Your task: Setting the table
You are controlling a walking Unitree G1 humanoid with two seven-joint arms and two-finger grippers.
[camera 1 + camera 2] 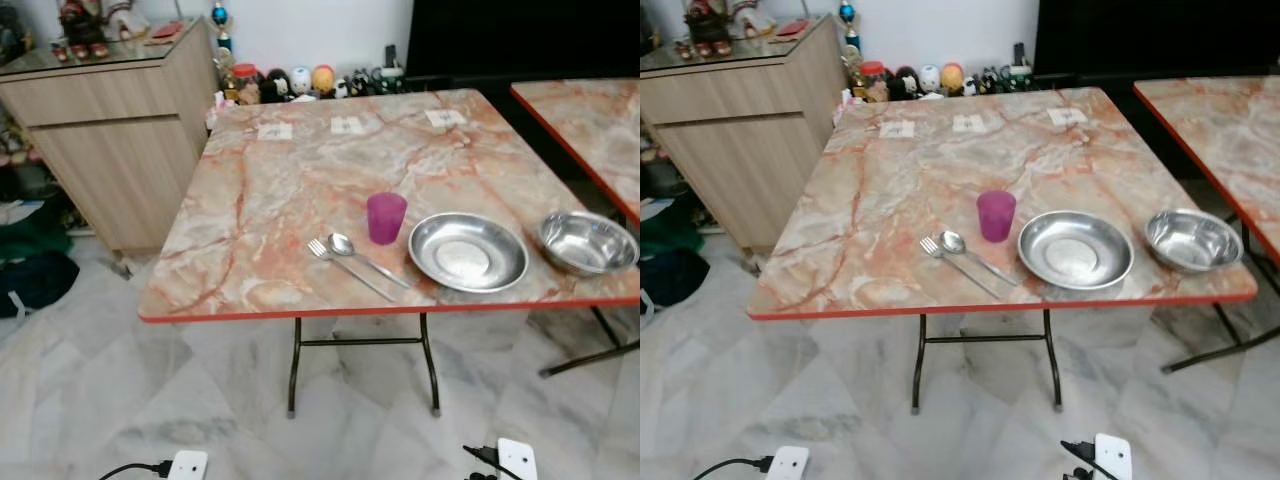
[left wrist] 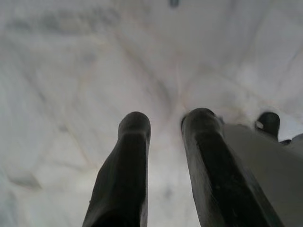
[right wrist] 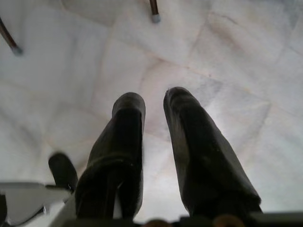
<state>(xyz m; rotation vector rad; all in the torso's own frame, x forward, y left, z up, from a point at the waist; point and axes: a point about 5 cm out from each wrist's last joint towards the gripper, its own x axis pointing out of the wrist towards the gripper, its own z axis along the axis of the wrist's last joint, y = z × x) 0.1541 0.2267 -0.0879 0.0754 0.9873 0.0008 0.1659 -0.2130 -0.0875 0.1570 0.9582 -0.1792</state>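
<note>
On the marble-patterned bench (image 1: 300,190), near its front edge, a purple cup (image 1: 386,217) stands just behind a fork (image 1: 345,266) and spoon (image 1: 362,257) lying side by side, with a steel plate (image 1: 468,252) to their right and a steel bowl (image 1: 588,243) further right (close to the corner). The left tool (image 2: 163,124) and the right tool (image 3: 154,101) hang over the pale floor (image 1: 150,400), each with its fingers slightly spread and holding nothing.

No text or label can be read
</note>
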